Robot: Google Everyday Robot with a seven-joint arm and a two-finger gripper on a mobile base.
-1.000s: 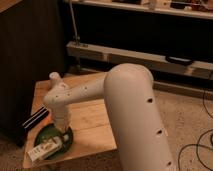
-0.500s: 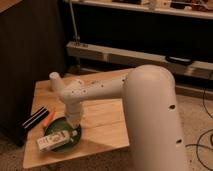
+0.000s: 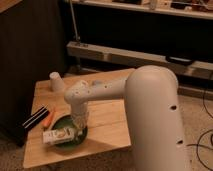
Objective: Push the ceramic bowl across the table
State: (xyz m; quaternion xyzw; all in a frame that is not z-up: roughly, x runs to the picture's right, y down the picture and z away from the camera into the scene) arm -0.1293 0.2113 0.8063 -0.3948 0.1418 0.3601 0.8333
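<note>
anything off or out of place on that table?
Yes: a pale carton lies on its side across the ceramic bowl, overhanging its left rim. A white cup stands upside down at the table back. The end effector sits over the bowl's right part.

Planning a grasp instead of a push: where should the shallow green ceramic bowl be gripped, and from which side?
Pinch the shallow green ceramic bowl by its low rim on the right, from above: the pale carton lies across its left part. The hand hangs over the bowl's right part.
</note>
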